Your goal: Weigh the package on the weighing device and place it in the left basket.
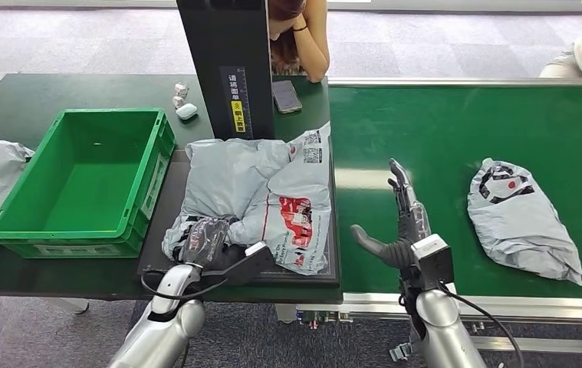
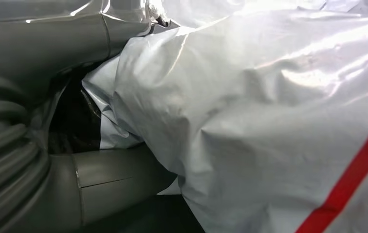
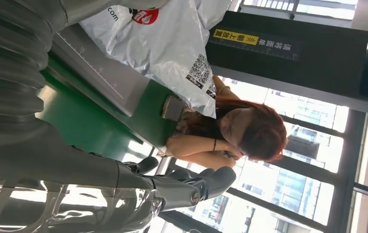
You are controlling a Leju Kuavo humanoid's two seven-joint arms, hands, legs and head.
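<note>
Fingers of our left hand (image 1: 205,239) curl into the near edge of the crumpled grey plastic mailer package (image 1: 261,195), and the left wrist view shows its thick grey thumb (image 2: 109,182) pressed under a fold of the film, so we hold the bag. That package lies on the black flat weighing platform (image 1: 165,230), in front of the black upright column (image 1: 226,61) and just right of the green plastic basket (image 1: 80,184). Our right hand (image 1: 399,222) rests stretched out over the green conveyor belt (image 1: 425,130), its fingers (image 1: 402,184) straight and spread, thumb out to the side, gripping nothing. The back of our left hand lies in plain view on top of the bag's near edge, but we cannot tell how far the hand wraps. On the package we make out QR codes and a red print, too small to read; the column carries a yellow label with small characters we cannot make out. A second grey mailer bag (image 1: 521,218) lies on the belt, well apart from our right hand. A person (image 1: 299,34) leans on the far edge of the surface.
</note>
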